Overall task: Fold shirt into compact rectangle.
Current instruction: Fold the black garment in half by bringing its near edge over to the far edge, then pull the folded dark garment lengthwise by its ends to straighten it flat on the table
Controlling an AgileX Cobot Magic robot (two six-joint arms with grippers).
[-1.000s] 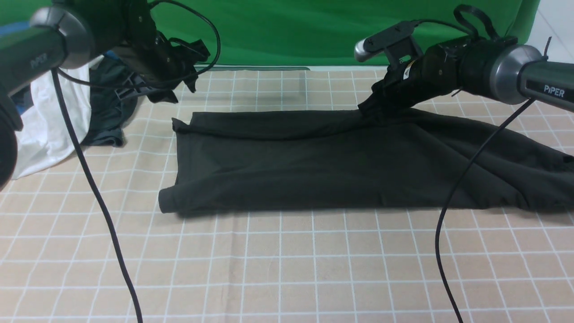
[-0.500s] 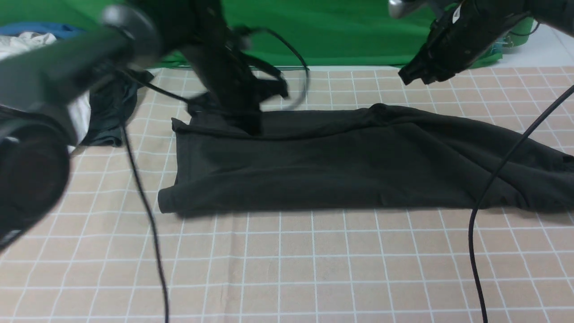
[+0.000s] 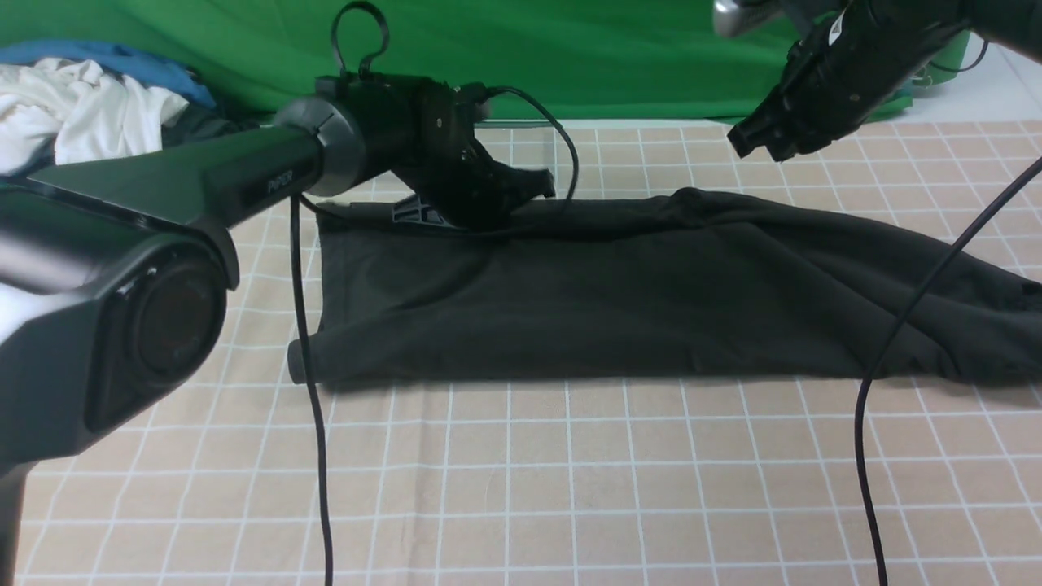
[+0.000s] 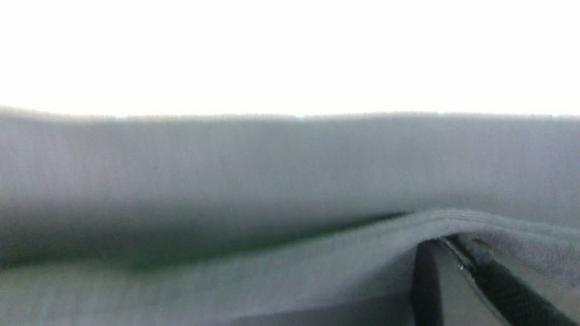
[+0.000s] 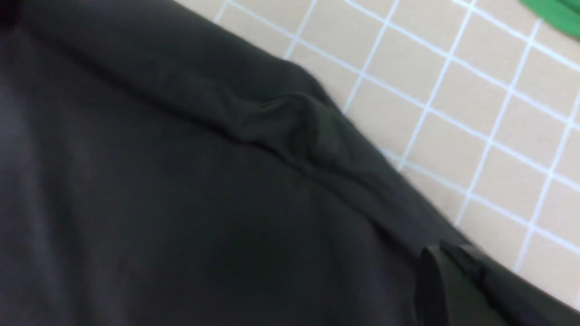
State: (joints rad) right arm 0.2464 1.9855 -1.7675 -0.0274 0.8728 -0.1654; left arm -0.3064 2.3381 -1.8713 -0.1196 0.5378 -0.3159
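The black shirt (image 3: 635,301) lies as a long folded band across the checked table, its right end creased and spread. My left gripper (image 3: 423,218) is down at the band's far edge near its left end. In the left wrist view its fingers (image 4: 435,280) are together, shut and empty at the shirt (image 4: 272,172), whose hem arches over the tips of my left gripper (image 4: 453,244). My right gripper (image 3: 753,145) hangs shut and empty above the far edge, clear of the cloth. In the right wrist view the shirt (image 5: 181,181) lies below my right gripper (image 5: 446,253).
A white garment (image 3: 73,114) and blue cloth (image 3: 122,61) are piled at the far left. A green backdrop (image 3: 610,57) closes the far side. The arms' black cables (image 3: 309,407) (image 3: 879,407) hang over the tablecloth (image 3: 529,488) in front of the shirt.
My left arm swung from the far left down onto the shirt's far edge and shut there. My right gripper left the far edge, rose to the right and shut.
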